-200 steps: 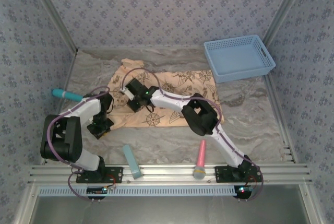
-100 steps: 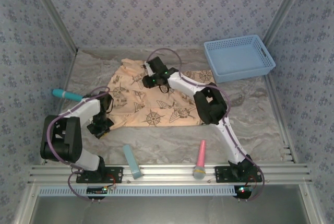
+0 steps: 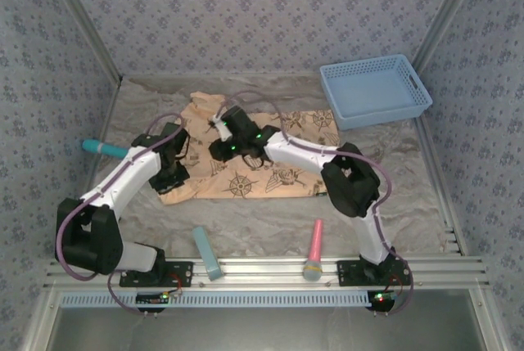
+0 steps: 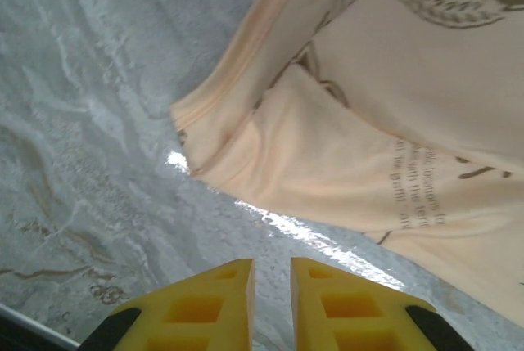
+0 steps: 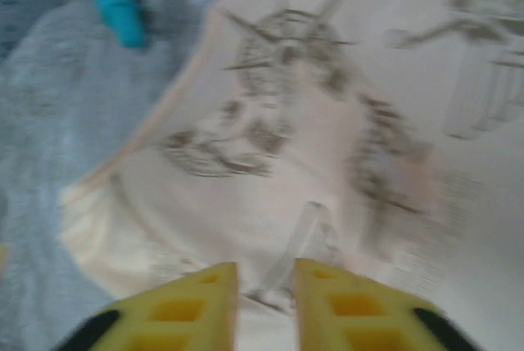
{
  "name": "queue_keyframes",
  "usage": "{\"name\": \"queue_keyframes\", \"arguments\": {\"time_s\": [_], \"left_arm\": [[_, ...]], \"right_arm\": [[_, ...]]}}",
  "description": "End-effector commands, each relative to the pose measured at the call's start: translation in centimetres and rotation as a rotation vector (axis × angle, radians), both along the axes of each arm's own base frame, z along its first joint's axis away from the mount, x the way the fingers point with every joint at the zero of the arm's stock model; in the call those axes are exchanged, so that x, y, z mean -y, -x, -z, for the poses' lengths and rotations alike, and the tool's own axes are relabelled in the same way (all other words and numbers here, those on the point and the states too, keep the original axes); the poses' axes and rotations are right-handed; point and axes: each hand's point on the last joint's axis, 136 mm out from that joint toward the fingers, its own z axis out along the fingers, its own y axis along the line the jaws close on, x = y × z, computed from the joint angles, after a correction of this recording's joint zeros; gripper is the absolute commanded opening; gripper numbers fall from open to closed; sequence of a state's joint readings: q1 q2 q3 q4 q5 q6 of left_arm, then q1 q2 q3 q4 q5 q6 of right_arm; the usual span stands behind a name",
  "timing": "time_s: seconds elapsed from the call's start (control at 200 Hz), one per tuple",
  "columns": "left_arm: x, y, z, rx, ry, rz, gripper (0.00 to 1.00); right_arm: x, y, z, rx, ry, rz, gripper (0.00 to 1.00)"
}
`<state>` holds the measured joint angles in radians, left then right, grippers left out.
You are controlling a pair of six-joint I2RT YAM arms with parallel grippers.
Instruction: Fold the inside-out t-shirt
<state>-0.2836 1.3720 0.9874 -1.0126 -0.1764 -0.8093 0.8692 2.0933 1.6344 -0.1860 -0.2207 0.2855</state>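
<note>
1. The tabletop [image 3: 401, 187] has a marbled grey and sandy finish. Blue-grey wallpaper [image 3: 262, 15] with a small repeated pattern closes it in on three sides, and a ribbed metal rail [image 3: 270, 267] runs along the near edge.
2. The inside-out t-shirt [image 3: 278, 177] lies spread flat across the middle of the tabletop, reaching toward the far left. It is peach cloth with faded brown compass-like prints.
3. One pale blue basket [image 3: 385, 118] sits in the far right corner, near the shirt's far right corner.
4. There are three stick-like things. A teal one [image 3: 105, 148] lies by the left edge. A light blue one [image 3: 206, 253] and a pink one [image 3: 314, 245] lie by the near edge. All three are off the cloth.
5. Two arms reach in. The right one crosses over the shirt and hides part of its middle.
6. The left hand [image 4: 272, 267] hangs over bare tabletop just beside the shirt's left edge. Its yellow fingers are a narrow slit apart with nothing between them.
7. The right hand [image 5: 266, 273] is over the shirt's left part with its fingers close together. The wrist view is blurred, so I cannot tell whether it pinches cloth.
</note>
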Motion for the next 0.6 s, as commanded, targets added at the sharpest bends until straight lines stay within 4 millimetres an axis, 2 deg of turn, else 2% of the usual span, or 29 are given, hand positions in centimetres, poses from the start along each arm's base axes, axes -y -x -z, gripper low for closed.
{"name": "queue_keyframes", "arguments": {"time_s": [0.0,0.09,0.205,0.275,0.34,0.43,0.51,0.595], "left_arm": [[0.6,-1.1,0.4,0.015,0.015,0.047,0.22],[1.1,-1.7,1.1,0.023,0.040,0.025,0.24],[1.4,-2.6,1.9,0.040,0.046,0.022,0.26],[1.0,-3.0,2.6,0.041,0.020,0.007,0.25],[0.2,-2.5,3.4,0.035,-0.017,-0.018,0.23],[-0.6,-1.5,5.1,0.015,-0.018,-0.038,0.23],[-1.1,-0.7,6.0,-0.033,-0.006,-0.051,0.23],[-0.4,-1.0,5.6,-0.038,0.026,0.024,0.19]], "right_arm": [[-1.4,-0.4,4.1,-0.069,0.005,0.027,0.11],[-2.0,-2.0,5.5,-0.089,0.007,0.090,0.05],[-1.2,-4.4,7.4,-0.101,0.031,0.197,0.02],[-0.6,-4.9,8.7,-0.140,0.034,0.225,0.02],[-0.1,-4.6,9.3,-0.180,0.036,0.222,0.05],[0.7,-3.1,7.8,-0.250,0.031,0.198,0.12],[2.3,-1.8,5.3,-0.278,-0.005,0.203,0.19],[5.0,-0.1,3.0,-0.267,-0.004,0.177,0.28]]}}
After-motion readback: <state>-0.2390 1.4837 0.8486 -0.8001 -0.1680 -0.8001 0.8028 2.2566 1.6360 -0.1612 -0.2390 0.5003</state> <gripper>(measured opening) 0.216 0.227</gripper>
